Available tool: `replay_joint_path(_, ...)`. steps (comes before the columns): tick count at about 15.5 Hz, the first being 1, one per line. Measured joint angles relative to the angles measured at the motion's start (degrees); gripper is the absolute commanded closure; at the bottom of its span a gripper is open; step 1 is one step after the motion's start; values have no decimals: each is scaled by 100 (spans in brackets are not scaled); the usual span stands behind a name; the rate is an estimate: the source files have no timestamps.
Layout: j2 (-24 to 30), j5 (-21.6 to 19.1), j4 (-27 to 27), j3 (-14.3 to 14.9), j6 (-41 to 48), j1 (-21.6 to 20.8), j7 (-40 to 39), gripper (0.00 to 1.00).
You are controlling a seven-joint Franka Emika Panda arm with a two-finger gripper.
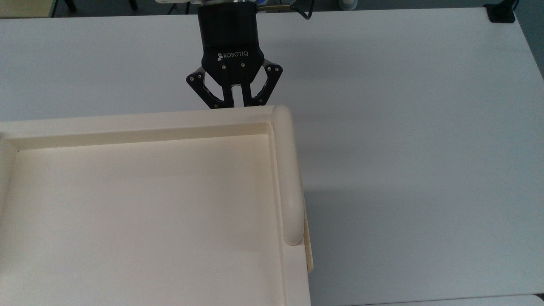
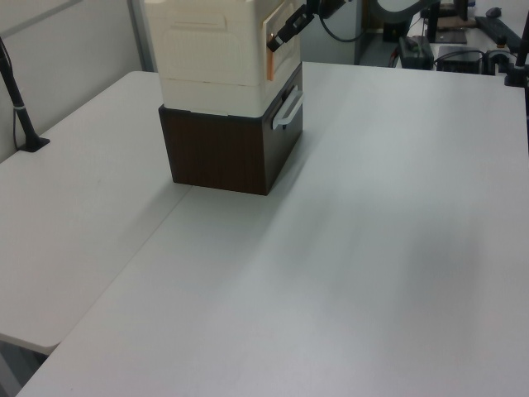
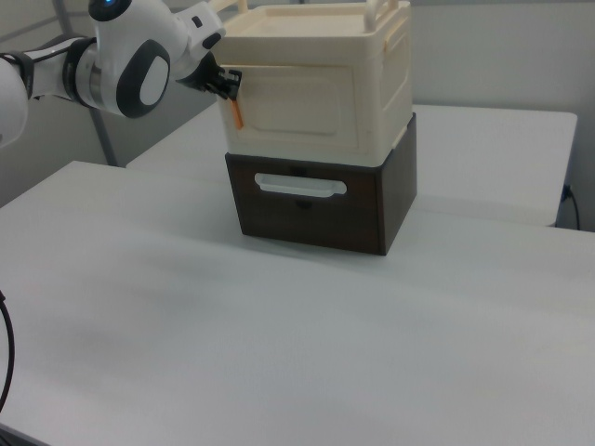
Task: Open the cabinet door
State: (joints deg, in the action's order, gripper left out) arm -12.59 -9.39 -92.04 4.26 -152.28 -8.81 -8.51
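Now my jaws point(image 1: 237, 103) are nearly closed — pinching the cabinet door point(image 3: 296, 108) at its orange edge, ajar above the white surface point(image 3: 279, 344).

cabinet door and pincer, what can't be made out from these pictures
- Top view: the pincer fingertips drop behind the cream cabinet top, so the contact point is hidden.
- Top view: the cabinet door face is out of sight under that top.
- Left view: the pincer at the door's orange edge is too small to tell its grip.
- Right view: the pincer covers part of the door's edge.
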Motion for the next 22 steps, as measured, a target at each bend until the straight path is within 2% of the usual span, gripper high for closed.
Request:
replay_joint_path(17, 338, -9, -306, -5, 270, 55, -162, 94)
replay_joint_path(22, 469, -22, -308, -21, 664, 179, -301, 74)
